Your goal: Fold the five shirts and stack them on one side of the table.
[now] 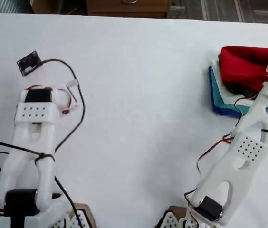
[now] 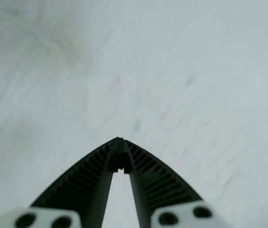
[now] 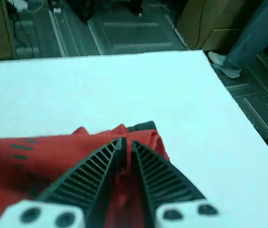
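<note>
The stack (image 1: pixel 229 95) lies at the table's (image 1: pixel 148 95) edge, with the red shirt (image 1: pixel 243 64) on top and white (image 1: pixel 221 80) and blue (image 1: pixel 215 97) layers showing under it. The right arm (image 1: pixel 248 147) reaches over the stack. The right gripper (image 3: pixel 126 142) has its fingers (image 3: pixel 100 166) closed, tips together. They sit right over the red shirt (image 3: pixel 39 152), near its folded corner, and red cloth shows in the thin slit between them. Whether any cloth is pinched cannot be told.

The left arm (image 1: pixel 34 137) is well apart from the stack. The left gripper (image 2: pixel 119 142) is closed too, tips meeting over bare table with nothing between them. A small black board (image 1: pixel 29 62) and its cable (image 1: pixel 77 109) lie well apart from the stack, by the left arm.
</note>
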Robot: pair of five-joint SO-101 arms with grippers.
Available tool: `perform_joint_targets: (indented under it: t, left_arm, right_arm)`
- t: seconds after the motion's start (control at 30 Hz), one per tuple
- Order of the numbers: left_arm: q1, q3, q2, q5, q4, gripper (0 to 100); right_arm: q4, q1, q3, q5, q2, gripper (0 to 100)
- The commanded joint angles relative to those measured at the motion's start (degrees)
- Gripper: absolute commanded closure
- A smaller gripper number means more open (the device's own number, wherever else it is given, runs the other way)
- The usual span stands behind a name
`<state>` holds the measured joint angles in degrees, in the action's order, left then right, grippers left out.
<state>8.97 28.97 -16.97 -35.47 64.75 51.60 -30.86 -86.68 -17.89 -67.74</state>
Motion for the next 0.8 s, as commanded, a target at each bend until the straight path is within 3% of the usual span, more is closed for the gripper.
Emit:
perform_joint_targets:
  t: [0.0, 0.33, 0.43, 0.5, 0.77]
  left_arm:
    - [0.35, -0.31, -2.11, 0.09, 1.05, 97]
    - [0.44, -0.31, -2.20, 0.09, 1.05, 97]
    - [0.44, -0.31, -2.20, 0.09, 1.05, 97]
    - [0.44, -0.31, -2.20, 0.09, 1.05, 97]
    - [0.35, -0.31, -1.85, 0.09, -0.18, 97]
  right_arm:
    - [-4.18, 0.31, -0.88, 2.99, 1.54, 97.7]
    - [-20.97, 3.91, -0.53, 2.90, -2.95, 97.7]
    - [-21.58, 4.26, -1.05, 2.90, -3.38, 97.7]
    - [-17.54, 3.74, -2.37, 2.90, -2.24, 97.7]
    - [15.08, 1.36, -8.79, 0.88, 7.43, 97.8]
